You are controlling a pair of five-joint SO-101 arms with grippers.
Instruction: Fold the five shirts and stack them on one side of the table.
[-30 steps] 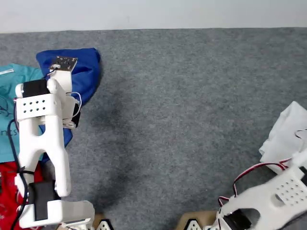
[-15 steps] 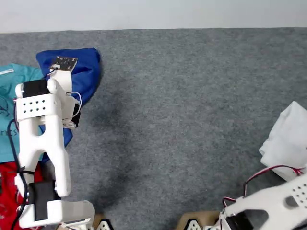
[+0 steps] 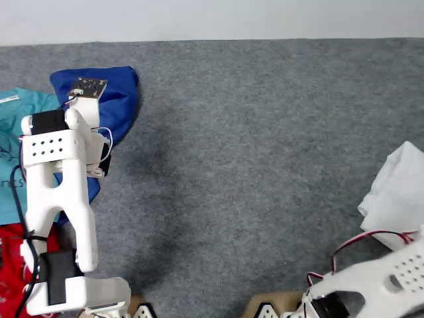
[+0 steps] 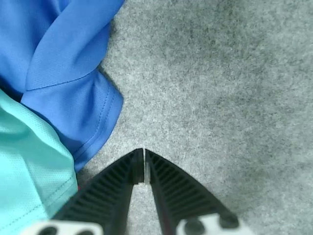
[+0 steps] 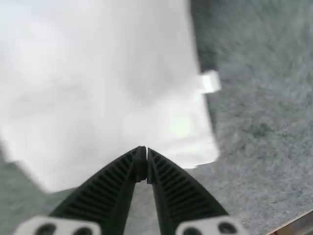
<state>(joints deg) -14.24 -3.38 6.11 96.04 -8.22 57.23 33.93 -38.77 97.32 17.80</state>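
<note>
At the left edge of the table three shirts lie close together. The red shirt is at the near corner, rumpled. The teal shirt is just behind it, spread flat, with dark print on it. The blue shirt lies partly on the teal one; its long axis runs from the far side of the table toward the near side, and its far end is bunched in soft folds.

The left arm stands over the blue shirt. In the left wrist view the left gripper has its fingers pressed together with nothing between them, over the grey surface just beside the blue hem.

At the right edge lies the white shirt – a loose heap with one corner pointing to the far side and a small label at its border. The right arm is at the near right corner. The right gripper is above the near border of the white cloth – its tips meet, and no cloth is seen between them.
</note>
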